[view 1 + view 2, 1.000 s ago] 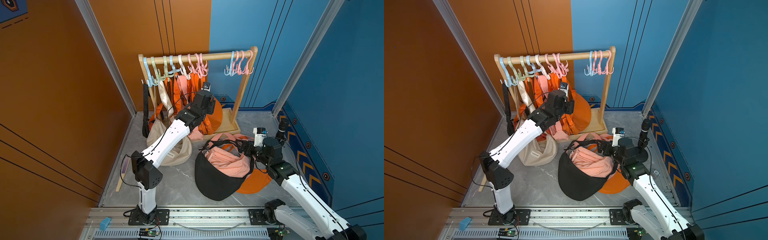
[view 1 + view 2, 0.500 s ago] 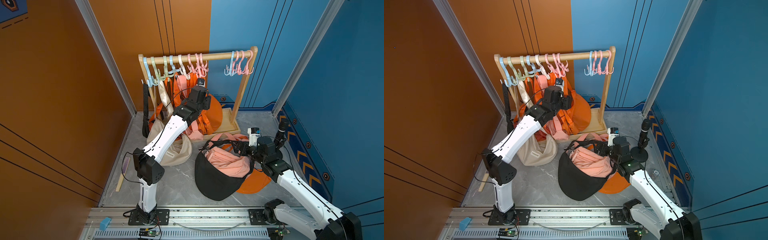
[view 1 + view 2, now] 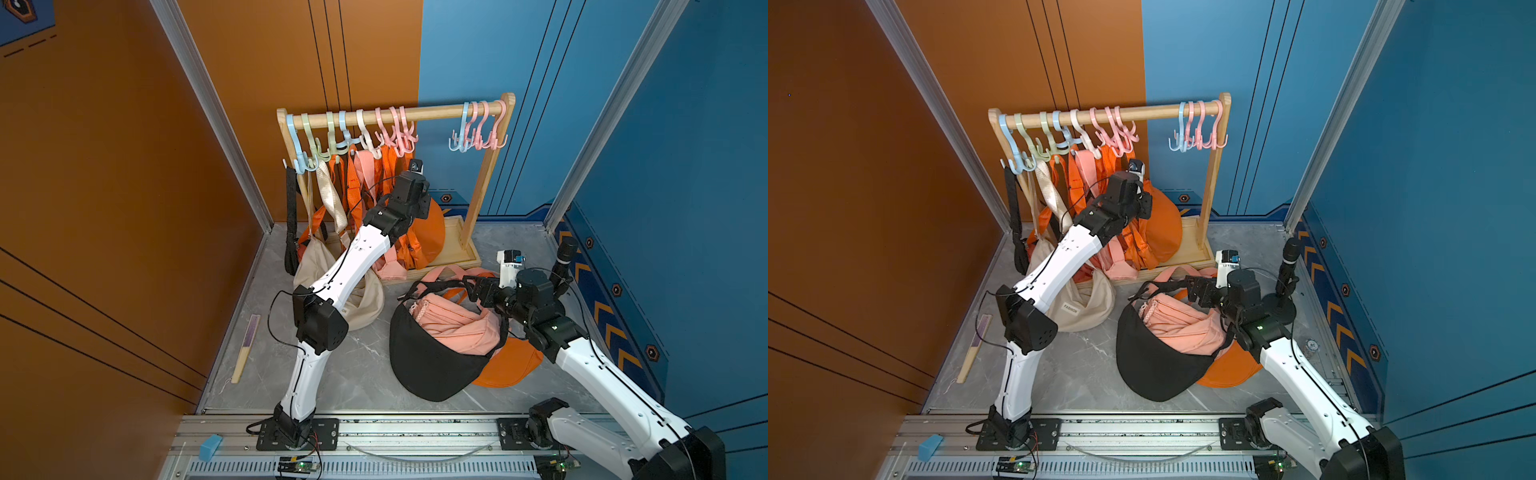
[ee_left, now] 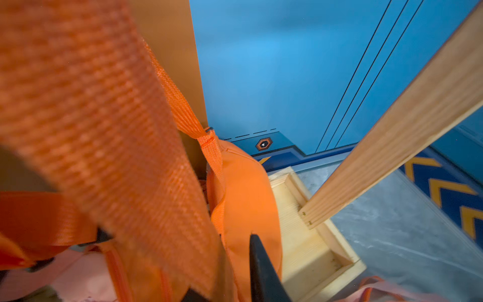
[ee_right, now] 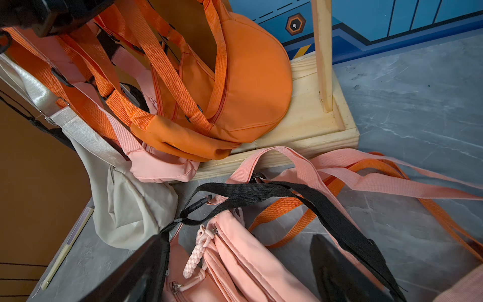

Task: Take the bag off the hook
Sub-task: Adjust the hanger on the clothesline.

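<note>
An orange bag [image 3: 430,232] [image 3: 1165,228] [image 5: 251,78] hangs by its orange strap [image 4: 104,117] from the pink hooks [image 3: 395,133] [image 3: 1115,133] on the wooden rail, its body resting on the rack's base. My left gripper [image 3: 415,208] [image 3: 1138,203] [image 4: 227,261] is in among the hanging straps, shut on that orange strap. One black finger [image 4: 261,269] shows beside the strap and the other is mostly covered by it. My right gripper [image 3: 473,286] [image 3: 1196,289] [image 5: 239,238] is open just above a pink bag [image 5: 235,261] on the floor, holding nothing.
More orange, pink and beige bags [image 3: 365,299] hang left of the arm. A black bag [image 3: 428,365] holding the pink one lies on the floor over another orange bag. The rack's upright [image 3: 482,187] and base [image 3: 461,249] stand to the right. A folded fan [image 3: 247,347] lies by the left wall.
The left gripper's jaws have closed on the orange strap after the wrist shifted a little among the straps. The right arm has edged slightly left and stays open.
</note>
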Action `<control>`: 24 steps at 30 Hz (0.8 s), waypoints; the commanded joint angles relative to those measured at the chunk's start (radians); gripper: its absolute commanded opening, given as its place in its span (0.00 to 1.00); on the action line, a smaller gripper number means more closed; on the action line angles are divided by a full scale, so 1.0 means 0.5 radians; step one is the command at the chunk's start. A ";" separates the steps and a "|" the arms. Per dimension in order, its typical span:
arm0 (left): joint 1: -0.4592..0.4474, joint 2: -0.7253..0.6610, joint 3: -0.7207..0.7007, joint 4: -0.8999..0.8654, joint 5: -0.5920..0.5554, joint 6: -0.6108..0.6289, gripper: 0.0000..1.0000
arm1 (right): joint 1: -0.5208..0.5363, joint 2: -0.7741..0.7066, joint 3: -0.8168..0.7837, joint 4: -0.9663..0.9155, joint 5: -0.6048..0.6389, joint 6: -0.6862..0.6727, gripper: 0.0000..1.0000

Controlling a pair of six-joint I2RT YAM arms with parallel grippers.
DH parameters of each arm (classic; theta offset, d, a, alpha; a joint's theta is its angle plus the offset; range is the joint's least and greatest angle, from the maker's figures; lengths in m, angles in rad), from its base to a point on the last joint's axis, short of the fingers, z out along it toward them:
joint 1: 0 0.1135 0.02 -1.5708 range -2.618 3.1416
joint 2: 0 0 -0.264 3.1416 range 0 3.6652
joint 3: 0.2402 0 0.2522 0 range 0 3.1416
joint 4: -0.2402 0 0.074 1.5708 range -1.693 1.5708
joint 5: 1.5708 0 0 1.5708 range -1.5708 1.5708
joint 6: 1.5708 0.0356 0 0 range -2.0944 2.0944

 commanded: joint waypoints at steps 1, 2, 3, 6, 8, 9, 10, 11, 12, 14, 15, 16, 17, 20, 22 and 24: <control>-0.055 0.080 0.185 -0.009 0.078 0.043 0.08 | -0.003 -0.021 0.056 -0.056 0.029 -0.051 0.90; -0.066 0.107 0.227 -0.009 0.080 0.049 0.03 | -0.004 -0.026 0.055 -0.061 0.032 -0.051 0.90; -0.080 0.140 0.274 -0.008 0.082 0.052 0.00 | -0.004 -0.033 0.050 -0.066 0.032 -0.048 0.90; -0.126 0.227 0.404 -0.002 0.105 0.058 0.00 | -0.010 -0.061 0.047 -0.100 0.030 -0.049 0.90; -0.154 0.261 0.426 0.038 0.113 0.056 0.00 | -0.017 -0.092 0.044 -0.120 0.023 -0.048 0.90; -0.170 0.271 0.428 0.072 0.117 0.053 0.00 | -0.022 -0.113 0.039 -0.128 0.019 -0.043 0.90; -0.186 0.285 0.427 0.102 0.124 0.046 0.00 | -0.032 -0.138 0.032 -0.135 0.020 -0.034 0.90; -0.197 0.295 0.429 0.124 0.130 0.040 0.00 | -0.037 -0.156 0.024 -0.141 0.018 -0.027 0.90; -0.214 0.312 0.433 0.150 0.138 0.031 0.00 | -0.048 -0.181 0.015 -0.149 0.019 -0.018 0.90; -0.240 0.350 0.451 0.193 0.159 0.015 0.00 | -0.065 -0.228 0.006 -0.170 0.019 -0.006 0.90; -0.260 0.366 0.467 0.213 0.171 0.008 0.00 | -0.076 -0.257 0.000 -0.186 0.026 0.000 0.90; -0.277 0.387 0.474 0.237 0.186 -0.002 0.00 | -0.086 -0.288 -0.003 -0.207 0.030 0.001 0.90; -0.293 0.399 0.474 0.262 0.199 -0.007 0.00 | -0.099 -0.314 -0.005 -0.227 0.035 0.002 0.90; -0.339 0.440 0.474 0.342 0.265 -0.027 0.00 | -0.142 -0.398 -0.002 -0.282 0.057 -0.002 0.90; -0.366 0.464 0.474 0.379 0.311 -0.030 0.00 | -0.174 -0.442 0.007 -0.307 0.057 -0.002 0.90; -0.379 0.475 0.467 0.400 0.378 -0.043 0.00 | -0.204 -0.454 0.032 -0.324 0.046 -0.002 0.90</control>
